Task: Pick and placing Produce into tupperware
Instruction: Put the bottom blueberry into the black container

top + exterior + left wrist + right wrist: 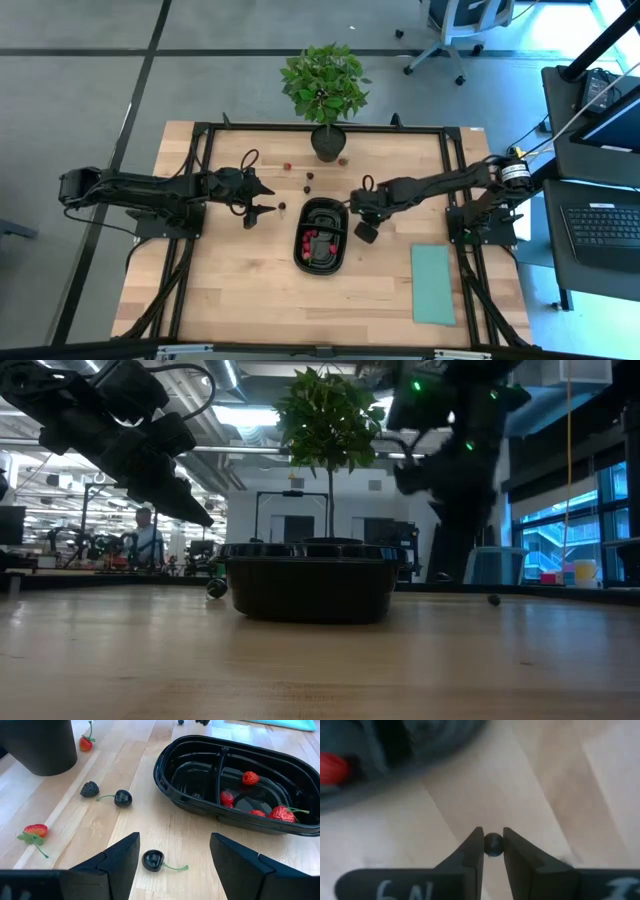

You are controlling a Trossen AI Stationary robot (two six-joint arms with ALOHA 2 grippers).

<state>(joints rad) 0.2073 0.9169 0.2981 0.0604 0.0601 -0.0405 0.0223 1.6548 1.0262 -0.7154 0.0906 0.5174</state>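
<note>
The black two-compartment tray [297,246] [310,590] sits mid-table; one compartment holds several red pieces [250,778], the other looks bare. My left gripper [266,200] [174,838] is open just left of the tray, its fingers standing on either side of a dark cherry [152,860] that lies on the wood, untouched. My right gripper [364,232] [493,831] hangs beside the tray's right rim, shut on a small dark berry [493,845]. More fruit lies loose: a blackberry [90,789], another cherry [122,798] and two strawberries [35,831] [86,743]. My right gripper pinches the small dark round berry [493,851] between its two fingers, close to their free ends. The fingers [476,845] point down at the table from above. The berry looks held clear of the wood, beside the tray's rim.
A potted plant [325,90] stands at the far edge behind the tray; its dark pot [40,745] is close to the loose fruit. A pale teal sheet [432,283] lies toward the near right. Bare wood stretches along the near side. A person [148,540] stands far off in the room.
</note>
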